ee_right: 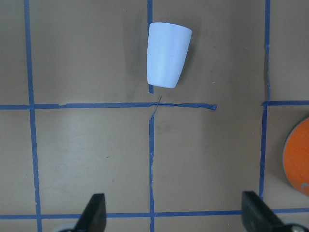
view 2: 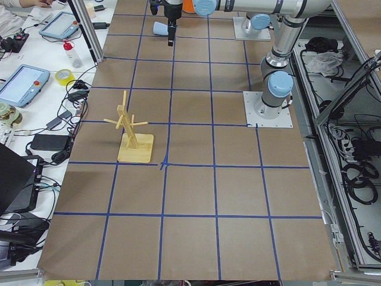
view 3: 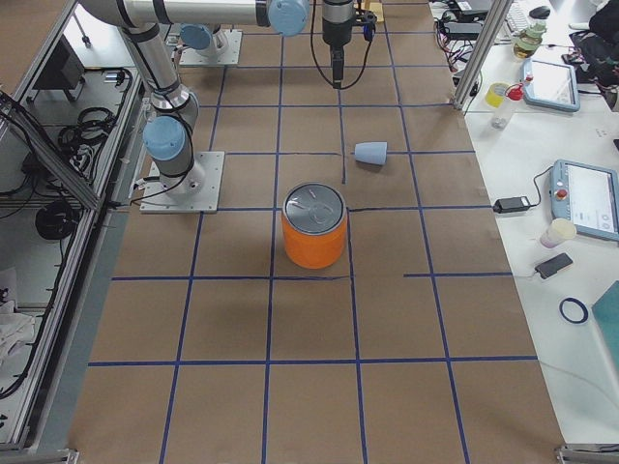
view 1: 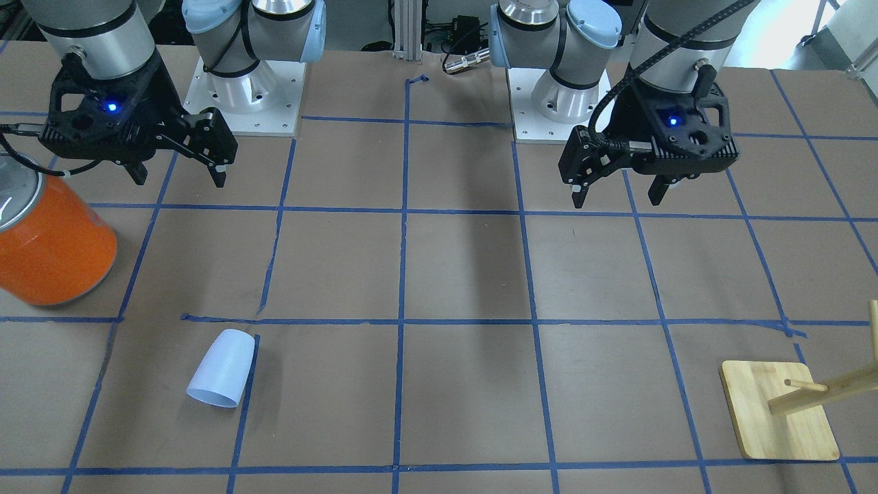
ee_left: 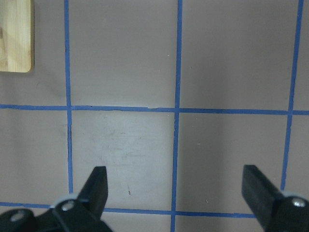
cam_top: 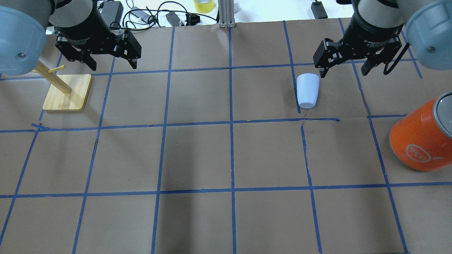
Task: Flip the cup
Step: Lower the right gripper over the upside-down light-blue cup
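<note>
Two grippers hover above the desk, both with fingers spread wide and nothing between them. The cup lies on its side in the robot's right half of the desk, toward the edge across from the robot, over a blue tape line. Its wide mouth points at that far edge and its narrow base points back toward the robot. The right gripper hangs nearer the robot's edge; in its wrist view the cup sits ahead of the fingertips, roughly centred between them and well apart from both. An orange can stands nearer the right end. The left gripper is well away in the left half, near a wooden stand.
</note>
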